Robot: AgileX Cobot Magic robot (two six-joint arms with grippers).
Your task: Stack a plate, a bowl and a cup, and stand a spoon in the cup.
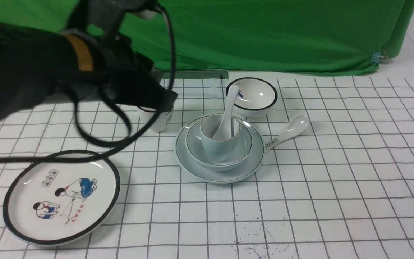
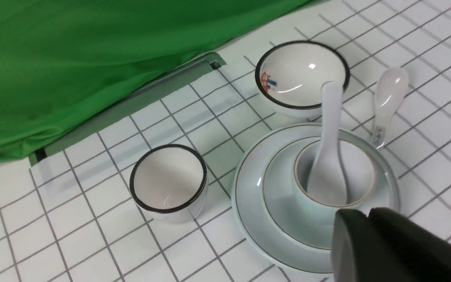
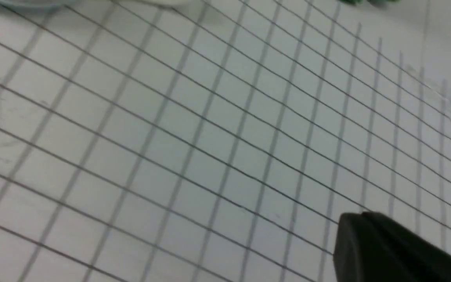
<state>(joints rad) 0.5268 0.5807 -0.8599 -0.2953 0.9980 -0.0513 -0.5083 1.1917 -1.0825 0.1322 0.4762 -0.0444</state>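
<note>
Standing in the cup, the spoon is leaning its handle on the far side of the rim, with its scoop down inside. The cup is sitting in the middle of the bowl, and the bowl is sitting on the plate, near the middle of the table. So the pile is looking finished to me.

The left claw is hanging up off the table, to the left of the pile, and nothing is showing in it. It is nearly closed. The right claw is hanging over bare table, and it is closed.

A second spoon with printing on its handle is lying just beside the plate. A small black-rimmed bowl is sitting just behind the pile. A black-rimmed cup is standing to the left, under the left arm. A picture plate is lying at the front left.

What could be going wrong from here? The spoon handle is sticking up high. If the left arm is swinging across low, it could be bumping the handle and tipping the spoon out, or knocking the cup over. It could also be pushing the black-rimmed cup, which is right by it. The black cable is drooping over the picture plate and might be dragging on it.
</note>
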